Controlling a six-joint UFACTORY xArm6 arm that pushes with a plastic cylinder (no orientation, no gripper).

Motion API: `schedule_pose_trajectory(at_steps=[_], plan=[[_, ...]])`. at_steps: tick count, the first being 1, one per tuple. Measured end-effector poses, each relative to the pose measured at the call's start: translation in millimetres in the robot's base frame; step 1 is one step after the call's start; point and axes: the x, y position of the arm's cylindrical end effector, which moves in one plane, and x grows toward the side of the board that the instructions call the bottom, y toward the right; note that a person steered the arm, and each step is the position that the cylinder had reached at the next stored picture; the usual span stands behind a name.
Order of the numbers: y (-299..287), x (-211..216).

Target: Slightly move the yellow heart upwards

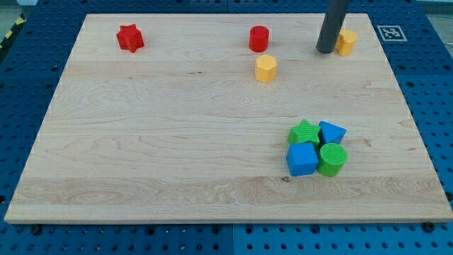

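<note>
The yellow heart lies near the board's top right corner. My tip rests on the board right at the heart's left side, and the dark rod hides the heart's left edge. I cannot tell whether tip and heart touch. A second yellow block, a hexagon, lies to the lower left of the tip, well apart from it.
A red star lies at the top left and a red cylinder at the top middle. At the lower right a green star, blue wedge, blue cube and green cylinder cluster together. The board's top edge runs close above the heart.
</note>
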Motion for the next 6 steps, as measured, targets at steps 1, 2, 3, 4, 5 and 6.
schedule_pose_trajectory(at_steps=[1,2,3,4,5,6], plan=[[14,17],[35,13],[38,1],[32,1],[13,1],[-20,-9]])
